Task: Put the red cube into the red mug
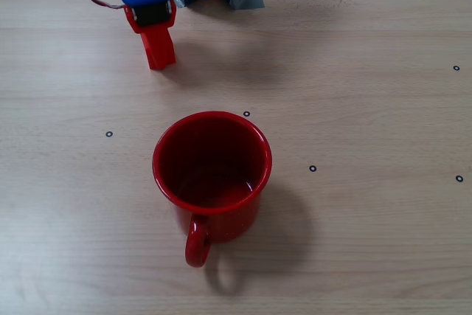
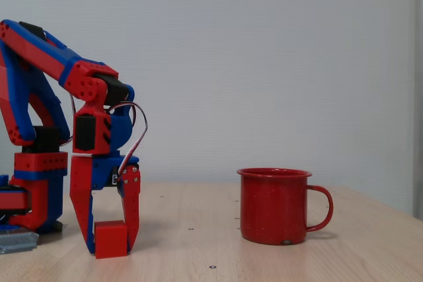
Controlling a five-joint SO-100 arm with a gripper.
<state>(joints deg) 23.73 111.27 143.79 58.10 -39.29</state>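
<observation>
My fingers point straight down at the table, and in a fixed view my gripper (image 2: pixel 111 246) has one finger on each side of the red cube (image 2: pixel 110 239), which sits on the wood between the tips. The fingers look narrowed right onto its side faces, but I cannot tell from here whether I am really pressing it or only bracketing it; the cube's underside seems to be resting on the table. From the overhead fixed view only the back of my gripper (image 1: pixel 157 55) shows, and the cube is hidden beneath it.

Further out, the red mug (image 2: pixel 275 206) stands upright well off to the right of me in the side view, mouth open and apparently empty, its handle on the far side from me. In the overhead fixed view the red mug (image 1: pixel 212 175) sits nearer the camera than I do, handle towards the near edge.

The risks, as I judge them: if my grip is shallow or off-centre, the cube could twist or slip out as I lift. On the way over, a low carry could knock the rim and shove or tip the mug. Letting go before I am squarely above the mouth would bounce the cube off the rim.
</observation>
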